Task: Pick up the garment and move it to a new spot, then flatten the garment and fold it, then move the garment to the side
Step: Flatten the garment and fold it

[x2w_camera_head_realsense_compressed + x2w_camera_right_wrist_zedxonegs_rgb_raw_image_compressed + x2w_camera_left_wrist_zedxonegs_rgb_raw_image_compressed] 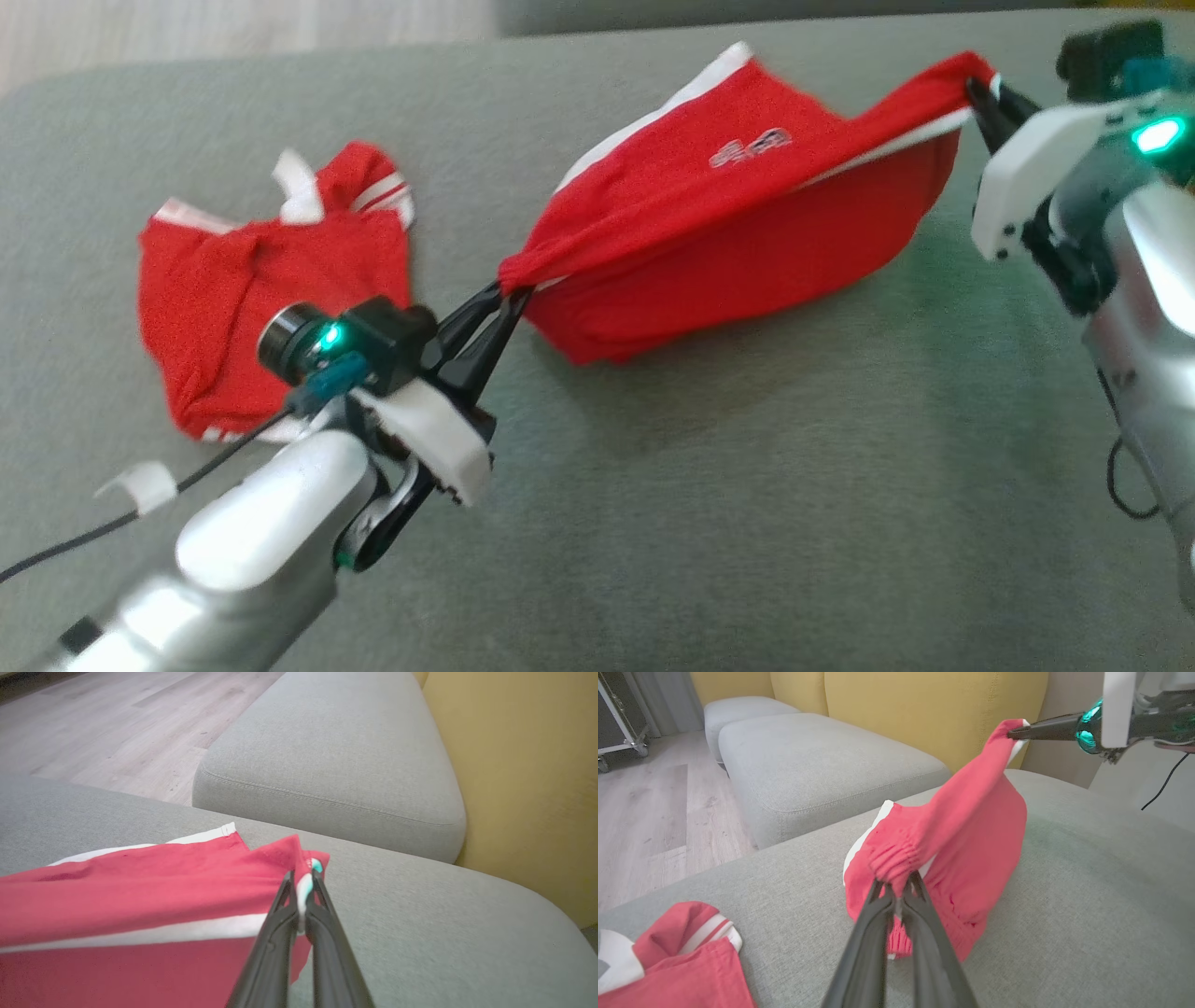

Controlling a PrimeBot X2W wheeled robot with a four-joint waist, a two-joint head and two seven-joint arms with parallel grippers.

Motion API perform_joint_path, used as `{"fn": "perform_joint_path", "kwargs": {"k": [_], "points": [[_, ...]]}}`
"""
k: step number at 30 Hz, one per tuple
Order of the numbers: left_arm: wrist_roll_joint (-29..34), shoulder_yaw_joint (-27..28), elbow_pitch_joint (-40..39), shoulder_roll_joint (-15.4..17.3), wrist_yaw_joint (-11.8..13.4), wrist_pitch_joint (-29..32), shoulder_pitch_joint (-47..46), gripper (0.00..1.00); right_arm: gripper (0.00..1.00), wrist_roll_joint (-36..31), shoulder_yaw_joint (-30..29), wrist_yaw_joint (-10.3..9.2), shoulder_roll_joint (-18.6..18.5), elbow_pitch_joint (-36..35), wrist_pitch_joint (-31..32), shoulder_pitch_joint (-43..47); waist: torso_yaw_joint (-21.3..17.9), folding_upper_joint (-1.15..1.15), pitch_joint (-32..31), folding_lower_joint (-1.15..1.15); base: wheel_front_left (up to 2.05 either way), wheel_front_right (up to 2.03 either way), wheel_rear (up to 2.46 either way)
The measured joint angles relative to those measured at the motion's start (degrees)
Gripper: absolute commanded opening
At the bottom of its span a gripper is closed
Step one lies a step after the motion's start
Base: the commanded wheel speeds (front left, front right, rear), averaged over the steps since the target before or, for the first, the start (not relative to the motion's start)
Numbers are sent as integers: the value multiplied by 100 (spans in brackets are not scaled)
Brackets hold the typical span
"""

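Head view
- Garment (738,233): red with white trim and a small pale logo. It is stretched between the two grippers, and its lower fold appears to rest on the grey seat (747,523).
- Left gripper (512,294): fingers are pressed together on a bunched end of the garment, at the garment's left.
- Right gripper (976,89): fingers are pinched on the opposite, raised corner at the upper right.
- Second red garment (271,280): lies crumpled on the seat, left of the held piece and apart from it.

Left wrist view
- Left fingers (873,933): closed on a gathered, elastic-looking edge of red cloth; a tuft hangs below the pinch.
- Garment position: it is seen rising from this pinch to the right gripper's tips at the upper right, with its body draped down to the seat.
- Surroundings: a neighbouring grey cushion (808,765), a yellow backrest (924,709) and a wooden floor (644,812) are noted.

Right wrist view
- Right fingers (327,933): shut on a white-edged corner of the garment.
- Garment position: the cloth is spread to the left of the fingers, above the grey seat.
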Motion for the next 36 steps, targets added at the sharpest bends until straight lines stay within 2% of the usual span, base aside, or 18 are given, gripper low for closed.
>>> {"fn": "perform_joint_path", "kwargs": {"k": [5,16,24,25,26,29,36], "points": [[1,-32,309,-245,-162,0,-203,0,0,-175,-12,0,113,437,-19,-387,308,0,228,0,0,0,0],[15,-151,1209,-1049,-504,-93,-949,0,0,-755,93,0,186,1584,-450,-1366,986,0,918,0,0,0,0],[70,-202,1669,-1458,-671,-213,-1302,2,0,-804,124,0,185,2098,-706,-1707,1329,0,1211,-1,0,0,0],[70,-210,1714,-1492,-673,-243,-1329,48,41,-808,123,0,183,2165,-724,-1740,1359,0,1241,-1,0,0,0],[71,-216,1761,-1521,-676,-260,-1353,100,100,-846,108,0,180,2250,-737,-1780,1382,0,1268,-1,0,0,0],[71,-218,1940,-1577,-676,-288,-1396,100,100,-1014,21,0,141,2416,-821,-1892,1415,0,1328,0,0,0,0],[77,-175,2316,-1616,-658,-588,-1395,100,100,-1194,-210,0,187,2523,-1446,-1944,1289,0,1122,-1,0,0,0]]}}
